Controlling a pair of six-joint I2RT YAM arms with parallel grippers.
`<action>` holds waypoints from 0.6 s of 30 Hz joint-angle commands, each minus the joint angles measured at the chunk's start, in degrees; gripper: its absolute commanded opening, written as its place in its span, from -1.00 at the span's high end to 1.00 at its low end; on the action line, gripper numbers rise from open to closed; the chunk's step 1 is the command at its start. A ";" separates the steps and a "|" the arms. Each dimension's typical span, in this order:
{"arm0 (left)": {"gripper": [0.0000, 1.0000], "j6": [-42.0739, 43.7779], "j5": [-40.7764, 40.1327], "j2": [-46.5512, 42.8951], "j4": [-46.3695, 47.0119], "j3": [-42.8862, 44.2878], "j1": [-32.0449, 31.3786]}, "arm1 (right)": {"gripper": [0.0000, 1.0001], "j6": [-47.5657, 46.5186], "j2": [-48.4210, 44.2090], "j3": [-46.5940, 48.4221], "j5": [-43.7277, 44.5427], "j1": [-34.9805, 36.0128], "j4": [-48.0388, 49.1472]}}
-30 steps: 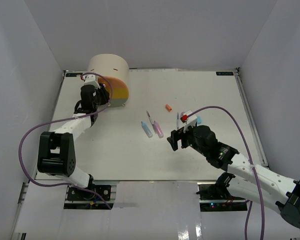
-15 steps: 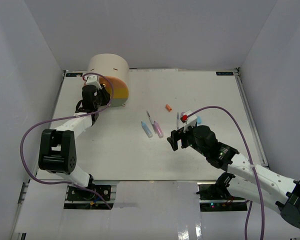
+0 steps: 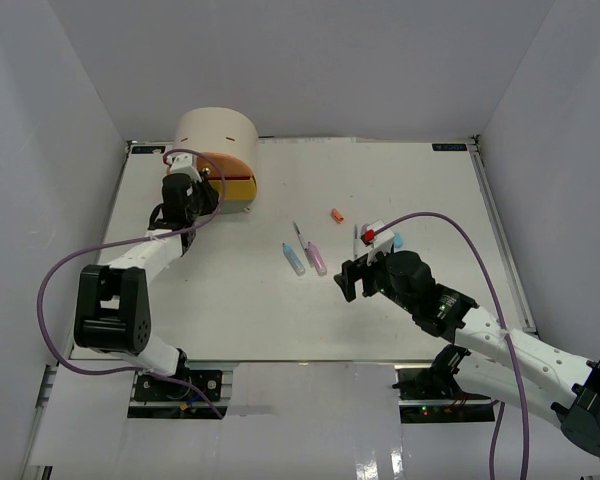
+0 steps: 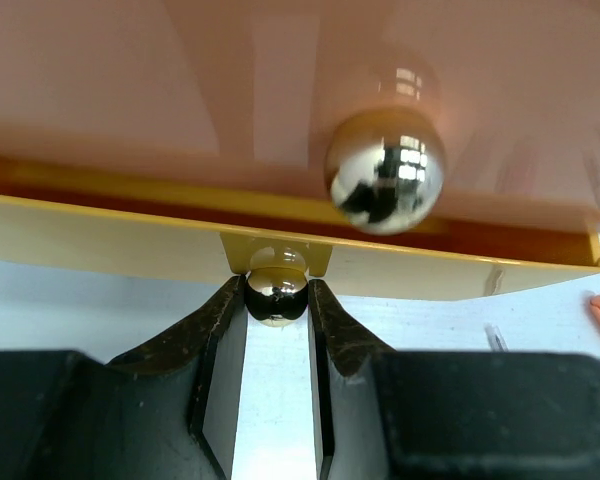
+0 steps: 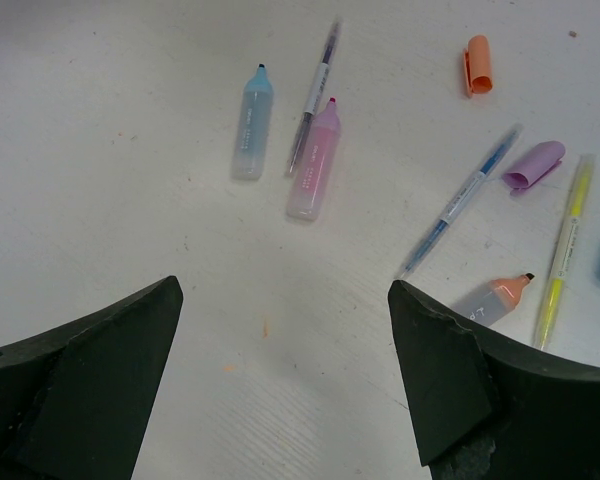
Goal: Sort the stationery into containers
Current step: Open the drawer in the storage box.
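Note:
The beige cabinet (image 3: 215, 130) stands at the back left. My left gripper (image 3: 208, 196) is at its front. In the left wrist view the left gripper (image 4: 276, 300) is shut on the small round knob (image 4: 276, 293) of the yellow drawer (image 4: 100, 235), both fingers touching it. Above is the orange drawer (image 4: 180, 80) with its larger-looking knob (image 4: 385, 170). Stationery lies mid-table: a blue highlighter (image 5: 252, 122), a pink highlighter (image 5: 315, 160), a thin pen (image 5: 315, 95), a blue pen (image 5: 460, 200) and a yellow pen (image 5: 562, 250). My right gripper (image 5: 285, 290) hovers open near them, holding nothing.
An orange cap (image 5: 478, 64), a purple cap (image 5: 535, 165) and an orange-tipped highlighter (image 5: 495, 298) lie among the pens. White walls enclose the table (image 3: 430, 190) on three sides. The right arm's purple cable (image 3: 470, 240) arcs over the right half.
The left gripper has narrowed onto the yellow drawer's knob. The right arm has not moved.

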 commanded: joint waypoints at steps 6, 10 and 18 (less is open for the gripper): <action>0.62 -1.53 2.23 -9.73 -6.39 -4.29 0.22 | -0.80 0.33 -0.20 -1.04 -0.34 0.03 3.17; 0.58 -2.05 2.75 -12.72 -8.42 -7.09 0.22 | -0.80 0.33 -0.20 -1.39 -0.61 0.03 3.69; 0.56 -2.93 3.46 -17.38 -12.37 -11.05 0.13 | -0.80 0.15 0.85 -1.39 -0.96 0.03 4.22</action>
